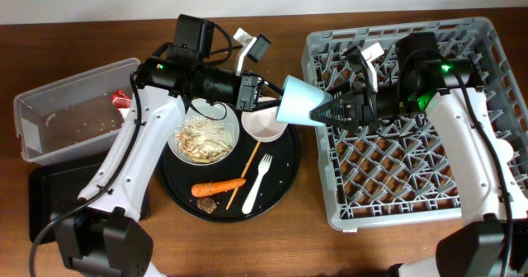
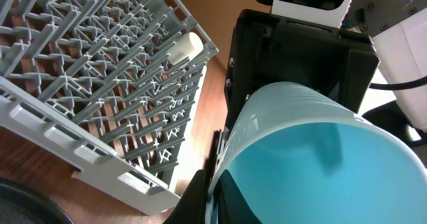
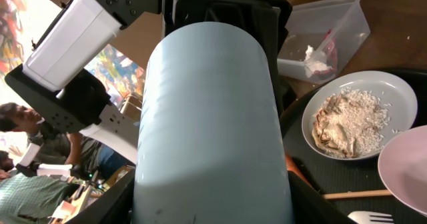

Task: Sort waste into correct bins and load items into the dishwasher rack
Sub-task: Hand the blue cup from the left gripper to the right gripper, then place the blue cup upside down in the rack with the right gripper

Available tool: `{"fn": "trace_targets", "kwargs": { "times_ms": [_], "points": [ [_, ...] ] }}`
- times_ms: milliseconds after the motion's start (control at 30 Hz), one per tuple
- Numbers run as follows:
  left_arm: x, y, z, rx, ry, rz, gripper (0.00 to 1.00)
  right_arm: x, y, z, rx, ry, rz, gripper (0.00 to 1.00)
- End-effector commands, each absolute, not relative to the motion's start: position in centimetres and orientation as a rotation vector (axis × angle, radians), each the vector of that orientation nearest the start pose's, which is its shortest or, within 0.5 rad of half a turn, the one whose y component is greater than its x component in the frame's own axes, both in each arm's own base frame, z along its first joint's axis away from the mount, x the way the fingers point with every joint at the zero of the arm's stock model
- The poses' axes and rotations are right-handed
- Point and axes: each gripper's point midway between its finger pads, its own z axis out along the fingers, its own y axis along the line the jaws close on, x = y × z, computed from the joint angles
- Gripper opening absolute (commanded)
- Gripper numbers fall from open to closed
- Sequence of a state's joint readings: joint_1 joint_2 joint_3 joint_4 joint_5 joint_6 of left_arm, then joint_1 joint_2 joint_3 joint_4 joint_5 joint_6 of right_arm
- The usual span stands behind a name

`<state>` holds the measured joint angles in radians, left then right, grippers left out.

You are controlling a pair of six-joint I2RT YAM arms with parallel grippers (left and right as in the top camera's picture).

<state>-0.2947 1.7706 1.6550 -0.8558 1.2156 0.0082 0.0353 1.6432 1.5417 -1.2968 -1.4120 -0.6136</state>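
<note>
1. Handover step: light blue cup (image 1: 299, 101) held on its side in mid-air over the worktop's middle, just left of the dishwasher rack (image 1: 412, 171).
2. Left fingers (image 2: 230, 207) pinched on the rim; right fingers (image 1: 334, 110) apparently clamped round the body.
3. Next, probably: release left, carry right, seat upside down over pegs.

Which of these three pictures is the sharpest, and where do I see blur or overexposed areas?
Overhead view: evenly lit and sharp, with only soft shadows. Left wrist view: the light blue cup fills the lower right, white parts at the top right look overexposed, and the dishwasher rack looks clear. Right wrist view: the left background behind the cup is blurred.
</note>
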Motion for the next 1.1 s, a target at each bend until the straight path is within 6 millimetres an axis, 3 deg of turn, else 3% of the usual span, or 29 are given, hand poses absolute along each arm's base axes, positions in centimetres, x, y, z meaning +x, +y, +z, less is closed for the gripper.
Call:
{"fn": "trace_targets", "kwargs": {
  "times_ms": [0, 200, 300, 400, 500, 567, 667, 733, 833, 933, 1067],
  "points": [
    [34.7, -26.3, 28.7, 0.801, 2.171, -1.487, 0.08, 29.5, 18.4, 32.3, -0.81, 1.868, 1.678, 0.2],
    [36.3, -24.9, 26.1, 0.726, 2.309, -1.268, 0.12, 29.5, 18.0, 30.2, -0.799, 2.023, 1.594, 0.12],
    [37.2, -22.2, 22.7, 0.626, 2.498, -0.979, 0.12, 29.7, 17.6, 28.7, -0.783, 2.135, 1.522, 0.07],
    [37.6, -19.5, 20.6, 0.562, 2.618, -0.744, 0.13, 30.0, 16.9, 27.5, -0.747, 2.245, 1.446, 0.06],
    [37.4, -16.1, 19.0, 0.489, 2.727, -0.521, 0.13, 31.1, 14.7, 25.7, -0.595, 2.462, 1.259, 0.04],
    [37.2, -13.4, 18.2, 0.392, 2.803, -0.377, 0.13, 32.1, 12.1, 25.1, -0.452, 2.595, 1.077, 0.04],
    [36.4, -8.1, 17.2, 0.207, 2.913, -0.096, 0.13, 33.2, 7.1, 25.7, -0.224, 2.713, 0.785, 0.04],
    [35.9, -5.0, 17.0, 0.079, 2.95, 0.059, 0.13, 34.0, 2.6, 26.6, -0.019, 2.746, 0.543, 0.04],
    [35.9, -3.3, 17.0, 0.015, 2.957, 0.08, 0.13, 34.1, -3.9, 27.1, 0.249, 2.754, 0.212, 0.04],
    [36.0, -3.2, 17.1, 0.006, 2.95, 0.079, 0.13, 33.4, -9.9, 26.3, 0.526, 2.746, -0.045, 0.04],
    [36.0, -3.2, 17.3, 0.007, 2.942, 0.077, 0.13, 34.2, -14.1, 24.9, 0.689, 2.709, -0.094, 0.04]
  ]
}}
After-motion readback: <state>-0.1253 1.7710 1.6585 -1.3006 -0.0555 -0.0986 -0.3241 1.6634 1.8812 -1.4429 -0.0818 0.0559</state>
